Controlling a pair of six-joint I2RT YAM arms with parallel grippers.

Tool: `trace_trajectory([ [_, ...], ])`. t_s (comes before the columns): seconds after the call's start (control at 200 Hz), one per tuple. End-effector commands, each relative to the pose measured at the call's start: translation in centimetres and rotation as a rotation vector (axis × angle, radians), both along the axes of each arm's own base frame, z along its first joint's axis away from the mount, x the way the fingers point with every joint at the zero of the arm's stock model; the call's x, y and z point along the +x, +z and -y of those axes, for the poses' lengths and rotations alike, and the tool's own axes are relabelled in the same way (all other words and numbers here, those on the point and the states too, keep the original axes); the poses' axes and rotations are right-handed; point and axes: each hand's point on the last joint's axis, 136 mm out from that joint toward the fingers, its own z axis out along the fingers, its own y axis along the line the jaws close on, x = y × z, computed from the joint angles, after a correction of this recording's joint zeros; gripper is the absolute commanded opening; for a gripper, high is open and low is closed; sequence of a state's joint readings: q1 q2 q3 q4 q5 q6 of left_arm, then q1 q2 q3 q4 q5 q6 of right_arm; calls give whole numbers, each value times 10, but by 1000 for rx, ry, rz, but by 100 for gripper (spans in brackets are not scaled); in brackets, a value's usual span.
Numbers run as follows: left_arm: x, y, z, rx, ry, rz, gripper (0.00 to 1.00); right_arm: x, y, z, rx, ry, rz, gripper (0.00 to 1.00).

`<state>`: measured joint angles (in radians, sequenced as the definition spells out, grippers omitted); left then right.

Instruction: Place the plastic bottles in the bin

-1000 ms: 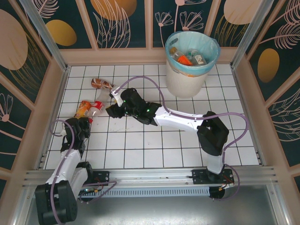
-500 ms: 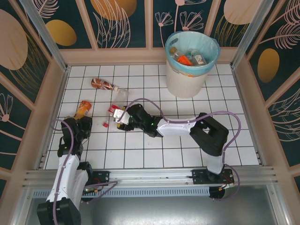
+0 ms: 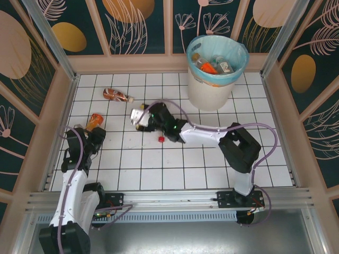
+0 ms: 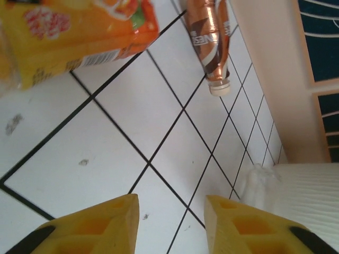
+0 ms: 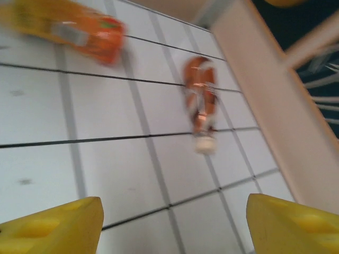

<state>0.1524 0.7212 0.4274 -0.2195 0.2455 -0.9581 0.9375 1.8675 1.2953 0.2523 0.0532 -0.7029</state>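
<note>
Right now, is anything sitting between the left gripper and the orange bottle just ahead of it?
Nothing visible stands in the way. In the left wrist view, the open left gripper faces bare white tiles up to the orange bottle. The brown bottle lies farther off to one side, outside that path.

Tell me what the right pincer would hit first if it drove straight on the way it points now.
Most likely the brown bottle, lying cap-first ahead of the open right pincer; depth is unclear, so the tiled floor could come first.
</note>
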Motion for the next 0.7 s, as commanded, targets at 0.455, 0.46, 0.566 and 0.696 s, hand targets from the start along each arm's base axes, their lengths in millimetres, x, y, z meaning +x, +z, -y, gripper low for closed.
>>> trace_trajectory([
  [0.455,23,16,-6,267,-187,-18,78,56,-60,161,223,-936,-530,75],
  [0.46,23,16,-6,268,-188,-18,78,56,-61,162,224,-940,-532,75],
  [0.566,23,8,-5,281,-210,-40,78,54,-75,189,206,-1004,-565,75],
  [0.696,20,2,0,271,-241,-43,79,47,-82,214,210,-1025,-572,75],
])
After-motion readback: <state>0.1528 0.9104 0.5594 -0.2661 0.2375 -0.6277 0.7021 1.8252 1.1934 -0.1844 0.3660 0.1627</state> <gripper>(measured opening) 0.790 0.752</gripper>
